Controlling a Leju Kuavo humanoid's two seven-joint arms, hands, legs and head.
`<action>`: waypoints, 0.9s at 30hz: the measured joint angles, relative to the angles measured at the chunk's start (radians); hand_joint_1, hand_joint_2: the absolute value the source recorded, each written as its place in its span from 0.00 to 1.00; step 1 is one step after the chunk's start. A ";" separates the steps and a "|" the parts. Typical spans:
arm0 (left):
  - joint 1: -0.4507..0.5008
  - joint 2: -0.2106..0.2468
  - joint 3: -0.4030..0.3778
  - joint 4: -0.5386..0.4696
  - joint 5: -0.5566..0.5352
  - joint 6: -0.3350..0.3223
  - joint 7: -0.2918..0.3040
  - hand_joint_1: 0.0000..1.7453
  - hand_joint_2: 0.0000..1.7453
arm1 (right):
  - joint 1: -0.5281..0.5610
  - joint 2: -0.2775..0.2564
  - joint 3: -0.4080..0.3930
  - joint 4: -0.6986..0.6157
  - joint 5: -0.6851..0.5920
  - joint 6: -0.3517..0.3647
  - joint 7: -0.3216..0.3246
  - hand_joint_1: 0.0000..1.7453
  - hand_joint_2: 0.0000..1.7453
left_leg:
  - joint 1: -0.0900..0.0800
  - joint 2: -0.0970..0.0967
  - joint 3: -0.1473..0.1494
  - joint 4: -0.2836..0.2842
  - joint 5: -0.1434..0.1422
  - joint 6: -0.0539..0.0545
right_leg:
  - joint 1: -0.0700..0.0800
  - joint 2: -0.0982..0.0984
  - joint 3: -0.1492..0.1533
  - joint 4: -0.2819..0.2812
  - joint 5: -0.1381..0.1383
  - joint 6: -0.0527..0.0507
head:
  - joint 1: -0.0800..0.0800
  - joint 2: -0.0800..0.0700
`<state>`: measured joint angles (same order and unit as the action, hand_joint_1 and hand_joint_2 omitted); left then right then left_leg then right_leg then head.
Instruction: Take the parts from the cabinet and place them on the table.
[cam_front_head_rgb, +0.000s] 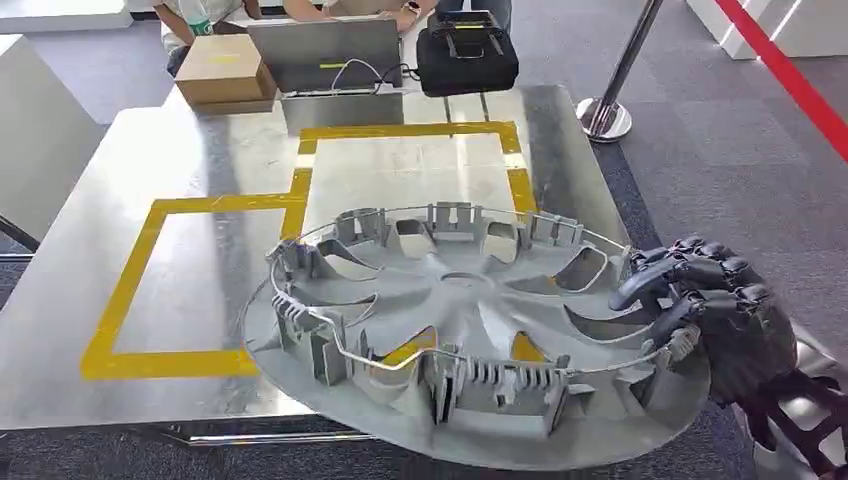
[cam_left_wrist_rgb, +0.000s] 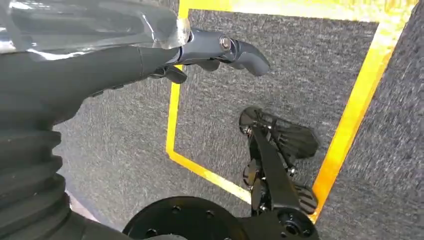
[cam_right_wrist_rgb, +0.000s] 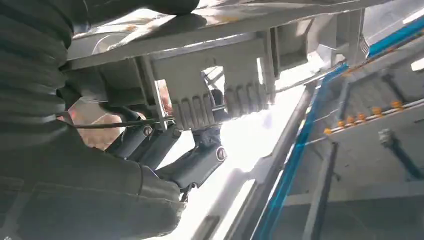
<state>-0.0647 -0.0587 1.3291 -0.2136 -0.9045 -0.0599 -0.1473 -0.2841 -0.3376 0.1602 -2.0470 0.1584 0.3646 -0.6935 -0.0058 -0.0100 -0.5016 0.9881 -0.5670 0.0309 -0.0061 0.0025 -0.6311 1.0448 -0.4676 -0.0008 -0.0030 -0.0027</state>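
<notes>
A large grey round wheel-cover part (cam_front_head_rgb: 455, 330) with ribbed clips and a wire ring hangs over the near right edge of the metal table (cam_front_head_rgb: 200, 180), inner side up. My right hand (cam_front_head_rgb: 700, 310) grips its right rim, fingers curled over the edge. In the right wrist view the fingers (cam_right_wrist_rgb: 195, 160) wrap around the part's clips (cam_right_wrist_rgb: 220, 100). My left hand (cam_left_wrist_rgb: 215, 50) hangs over grey carpet, fingers apart, holding nothing.
Yellow tape (cam_front_head_rgb: 150, 290) marks rectangles on the table. At the far edge stand a cardboard box (cam_front_head_rgb: 225, 68), a laptop (cam_front_head_rgb: 325, 50) and a black case (cam_front_head_rgb: 465, 55), with people behind. A stanchion base (cam_front_head_rgb: 605, 118) stands to the right.
</notes>
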 joint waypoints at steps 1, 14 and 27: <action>0.000 0.000 0.003 0.000 0.001 0.000 -0.001 0.00 1.00 | 0.005 -0.003 0.000 0.003 0.039 -0.029 0.000 1.00 1.00 | 0.000 0.000 0.001 -0.002 0.000 0.000 | 0.000 0.000 0.000 0.000 -0.001 -0.002 | 0.000 0.000; 0.000 -0.002 0.019 0.000 0.005 -0.002 -0.006 0.00 1.00 | 0.123 -0.062 -0.052 0.084 0.351 -0.259 0.009 1.00 1.00 | -0.001 0.001 0.007 -0.005 -0.001 -0.021 | -0.001 -0.001 0.008 0.000 -0.003 -0.004 | 0.000 0.000; -0.005 0.003 0.022 0.000 -0.023 -0.020 -0.011 0.00 1.00 | 0.132 -0.085 -0.020 0.267 0.781 -0.422 0.171 1.00 1.00 | -0.003 0.000 0.012 -0.005 -0.002 -0.021 | -0.002 -0.002 0.016 -0.003 -0.003 -0.003 | 0.001 0.000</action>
<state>-0.0696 -0.0557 1.3508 -0.2132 -0.9277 -0.0801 -0.1587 -0.1519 -0.4227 0.1407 -1.7802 0.9393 -0.0579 -0.5227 -0.0083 -0.0101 -0.4899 0.9833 -0.5694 0.0099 -0.0084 0.0009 -0.6152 1.0416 -0.4707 -0.0037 -0.0023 -0.0027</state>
